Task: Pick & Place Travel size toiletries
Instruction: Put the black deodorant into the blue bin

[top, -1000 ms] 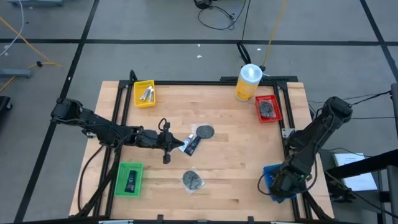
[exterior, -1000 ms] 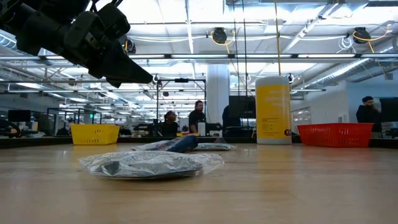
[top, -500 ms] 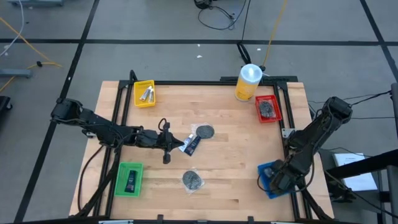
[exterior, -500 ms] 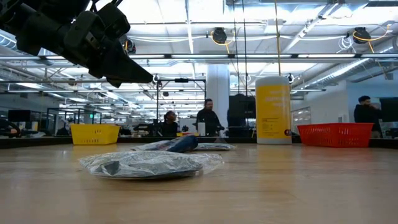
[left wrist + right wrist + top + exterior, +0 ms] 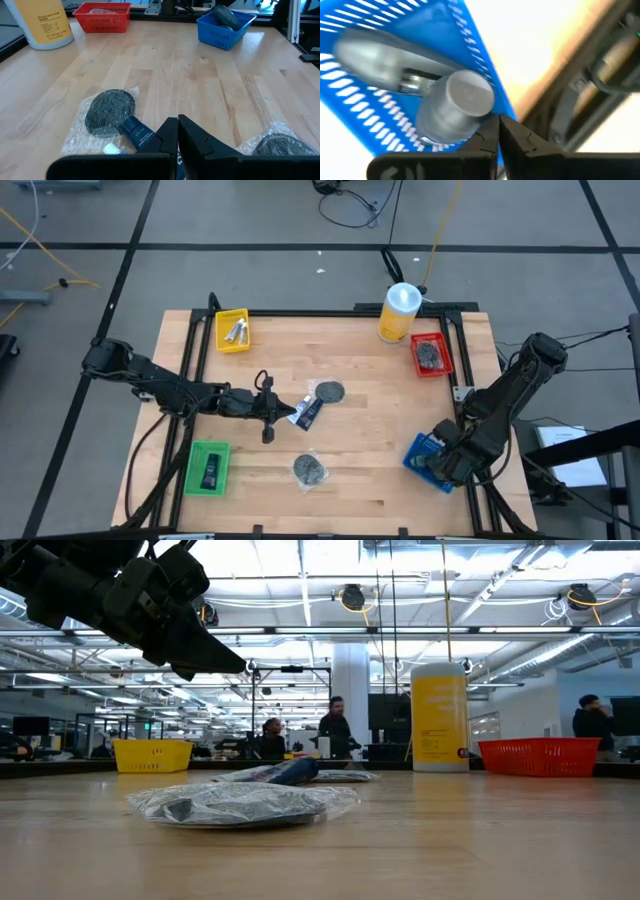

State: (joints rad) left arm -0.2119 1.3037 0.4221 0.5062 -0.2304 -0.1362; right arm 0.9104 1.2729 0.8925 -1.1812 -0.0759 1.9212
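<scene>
The left gripper (image 5: pixel 284 413) (image 5: pixel 178 122) hangs shut above the table's middle (image 5: pixel 226 665), touching nothing. Just beyond its tips lie a white tube and a dark blue tube (image 5: pixel 308 412) (image 5: pixel 136 132). One dark disc in clear wrap (image 5: pixel 328 392) (image 5: pixel 110 107) lies beside the tubes. Another disc (image 5: pixel 310 469) (image 5: pixel 240 802) lies nearer the near edge. The right gripper (image 5: pixel 443 465) (image 5: pixel 498 122) is shut at the blue tray (image 5: pixel 424 459) by the table's right edge. A grey tube with a round cap (image 5: pixel 455 105) lies in that tray. My right gripper is shut on the blue tray's wall at its rim (image 5: pixel 507 113), pinched between the two fingers. The tray looks turned askew on the table. Whether its bottom stays on the wood I cannot tell, since the gripper covers that corner in the high view.
A yellow canister with a white top (image 5: pixel 399 311) stands at the far edge, with a red tray (image 5: pixel 431 355) holding a dark disc beside it. A yellow tray (image 5: pixel 233 330) holds white tubes; a green tray (image 5: pixel 208 468) holds a black pack. Bare wood spans the middle right.
The right gripper has moved toward the far edge and a little toward the table's left. The blue tray has gone with it, sliding inward from the right edge and turning about. The left arm has kept still.
</scene>
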